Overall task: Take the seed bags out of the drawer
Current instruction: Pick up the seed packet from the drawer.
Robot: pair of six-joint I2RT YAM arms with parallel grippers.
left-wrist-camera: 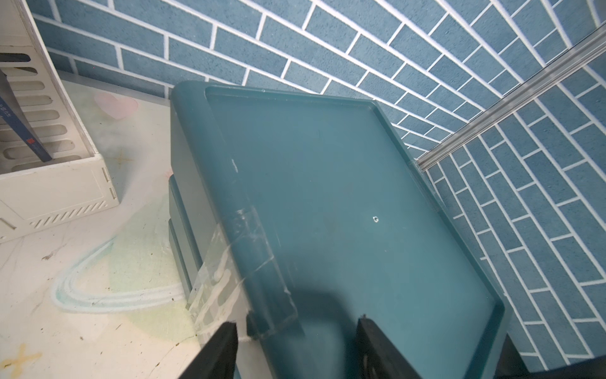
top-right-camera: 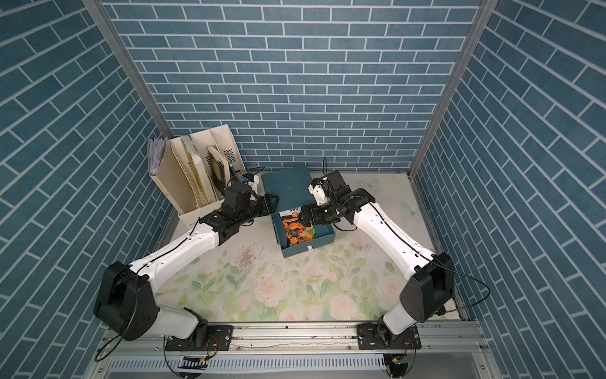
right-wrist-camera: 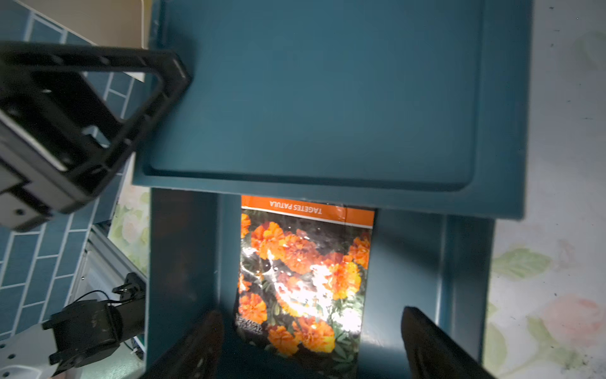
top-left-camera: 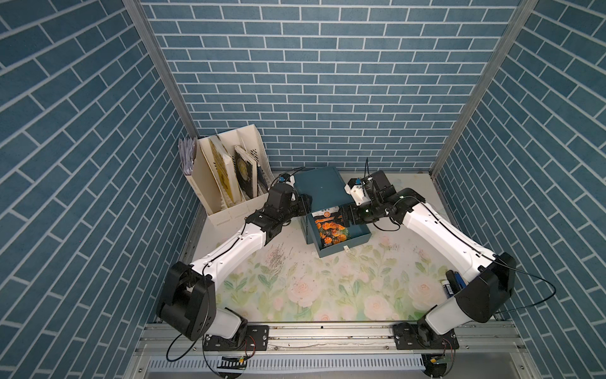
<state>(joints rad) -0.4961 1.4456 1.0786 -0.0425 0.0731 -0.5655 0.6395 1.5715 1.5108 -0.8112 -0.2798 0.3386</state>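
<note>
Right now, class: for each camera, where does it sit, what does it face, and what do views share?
Top views: overhead, looking down at the table; both arms show.
Left wrist: beside the cabinet, facing its top; own jaws' tips show.
Right wrist: above the open drawer, facing the marigold seed bag; own open jaws show.
Shared: every view shows the cabinet.

Glossy seed bag (right-wrist-camera: 303, 279); matt plastic drawer (right-wrist-camera: 426, 262).

Right gripper (right-wrist-camera: 311, 344) jaws spread wide over open drawer (right-wrist-camera: 183, 262); orange-bloom seed bag (right-wrist-camera: 305, 279) lay flat inside, lower centre. Cabinet top (right-wrist-camera: 314, 98) filled upper frame.
</note>
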